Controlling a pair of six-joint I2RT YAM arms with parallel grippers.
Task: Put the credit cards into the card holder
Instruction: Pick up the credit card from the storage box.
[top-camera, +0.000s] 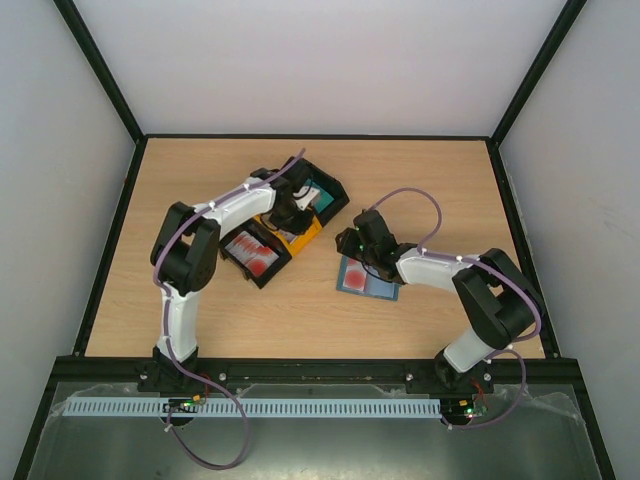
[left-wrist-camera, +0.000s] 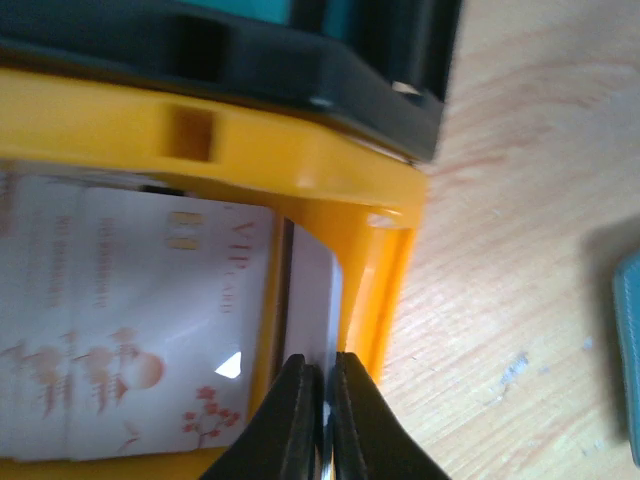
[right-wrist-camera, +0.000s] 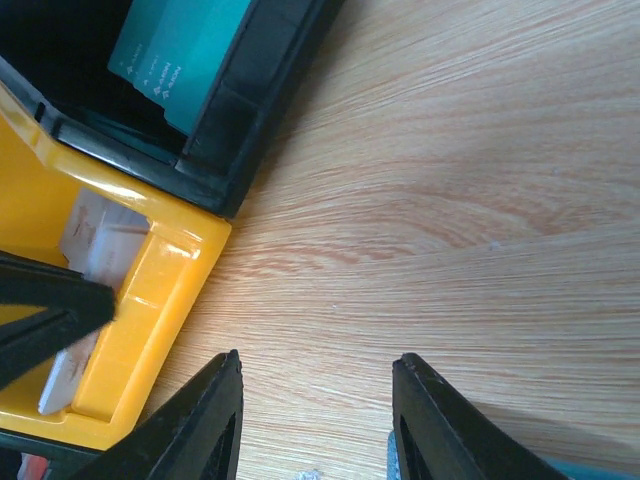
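Note:
White credit cards with red printing (left-wrist-camera: 150, 330) lie in the yellow tray (left-wrist-camera: 300, 160). One credit card (left-wrist-camera: 310, 290) stands on edge by the tray's right wall, and my left gripper (left-wrist-camera: 320, 362) is shut on its thin edge. From above, the left gripper (top-camera: 290, 222) is down in the yellow tray (top-camera: 305, 238). The slate-blue card holder (top-camera: 375, 287) lies open on the table with a pink card (top-camera: 356, 276) on it. My right gripper (top-camera: 362, 258) hovers over the holder's far edge. In the right wrist view, the right gripper (right-wrist-camera: 318, 358) stands open over bare wood.
A black tray (top-camera: 335, 205) holding a teal card stack (right-wrist-camera: 175, 50) sits behind the yellow tray. Another black tray (top-camera: 268, 273) with red-printed cards (top-camera: 254, 253) lies to the yellow tray's left. Black frame rails border the table.

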